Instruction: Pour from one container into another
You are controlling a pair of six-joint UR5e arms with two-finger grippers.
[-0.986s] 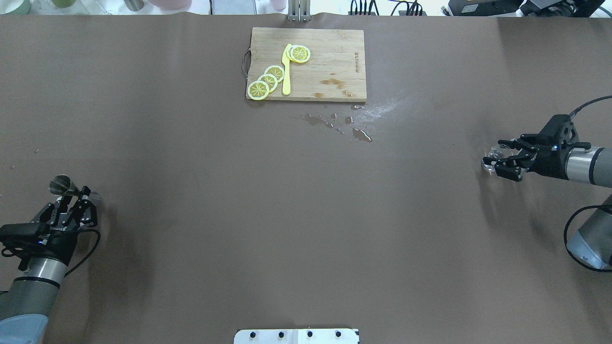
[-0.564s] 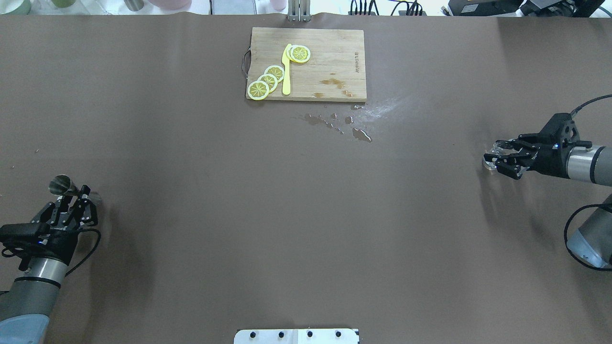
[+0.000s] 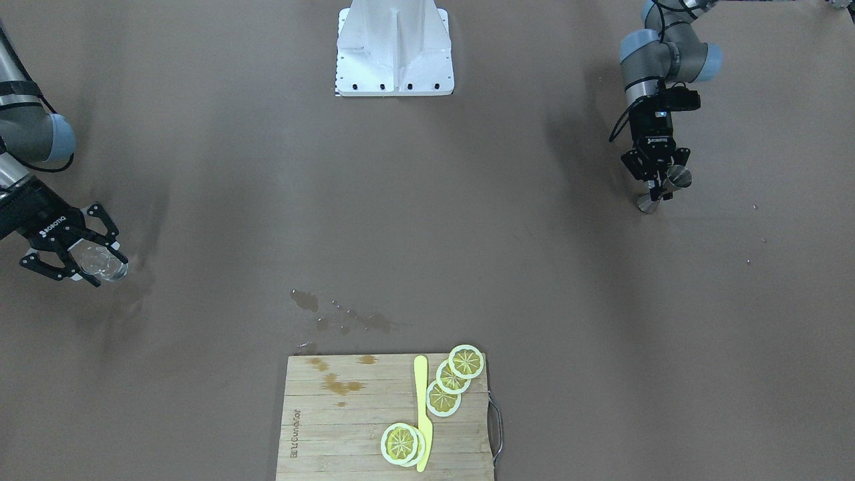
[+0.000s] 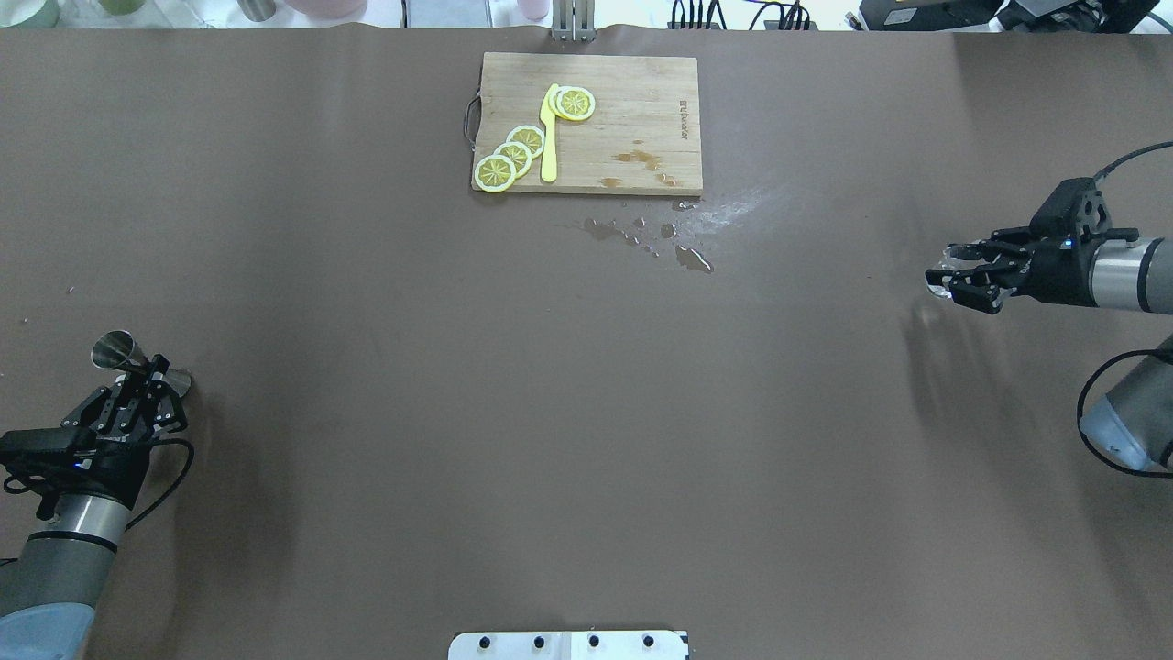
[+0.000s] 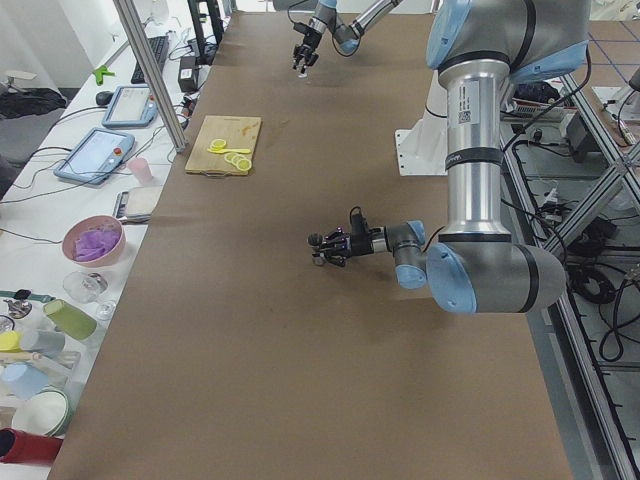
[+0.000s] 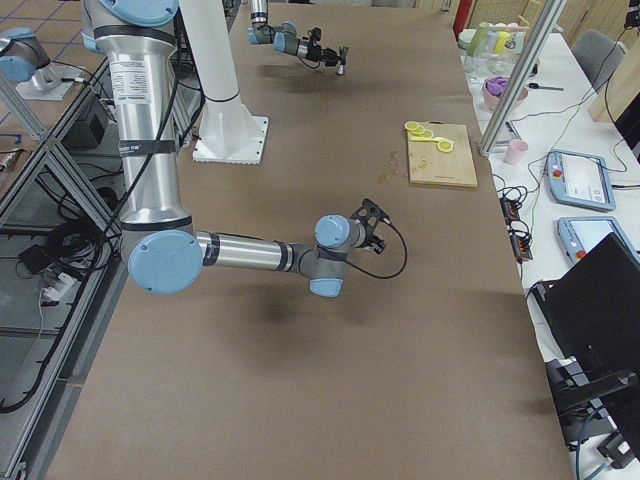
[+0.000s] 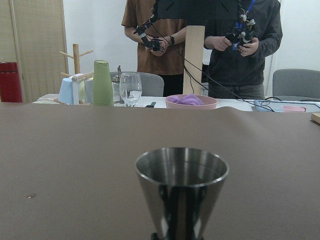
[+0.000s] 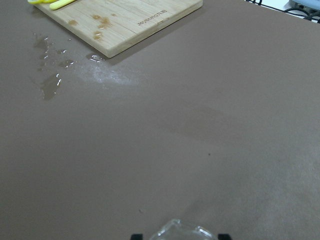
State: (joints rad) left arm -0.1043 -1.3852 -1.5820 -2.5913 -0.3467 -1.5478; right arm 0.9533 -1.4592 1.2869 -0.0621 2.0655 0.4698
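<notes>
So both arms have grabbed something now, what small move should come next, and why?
Probably carry the metal cup in toward the middle of the table. The left gripper holds it upright near one end, while the right gripper holds the glass near the other end, so they look too far apart to pour yet.
</notes>
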